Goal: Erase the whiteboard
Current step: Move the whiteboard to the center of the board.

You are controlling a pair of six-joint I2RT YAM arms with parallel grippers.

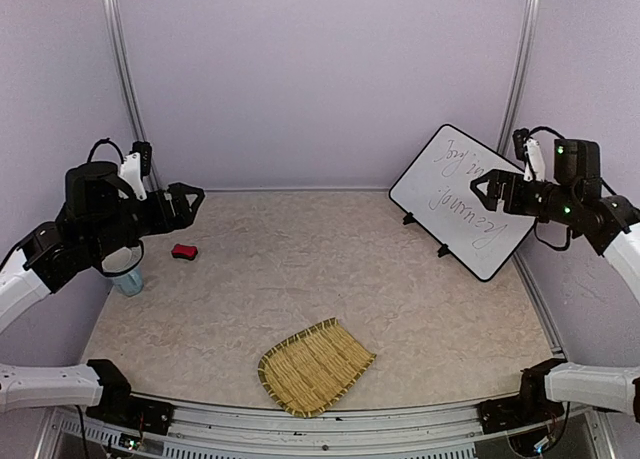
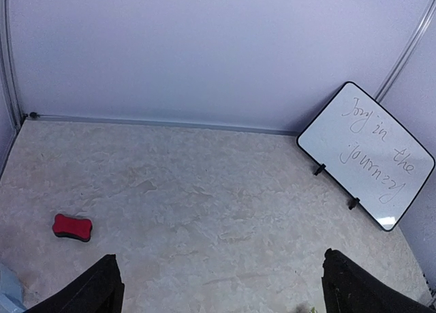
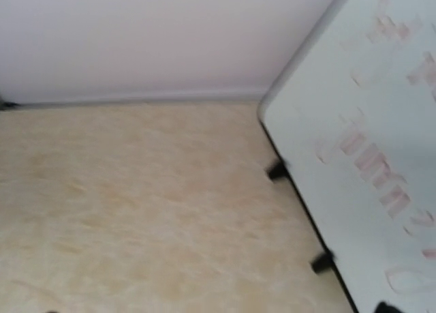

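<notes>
The whiteboard (image 1: 462,201) leans on its two black feet at the back right, with dark handwriting on it. It also shows in the left wrist view (image 2: 368,153) and, blurred, in the right wrist view (image 3: 368,142). A small red eraser (image 1: 184,251) lies on the table at the left, and the left wrist view (image 2: 72,227) shows it too. My left gripper (image 1: 190,201) is open and empty, held in the air in front of and above the eraser. My right gripper (image 1: 485,192) is open and empty, raised in front of the whiteboard's face.
A woven straw mat (image 1: 315,367) lies near the front middle of the marbled table (image 1: 300,279). A pale blue container (image 1: 128,279) stands at the left edge under my left arm. Walls close the back and both sides.
</notes>
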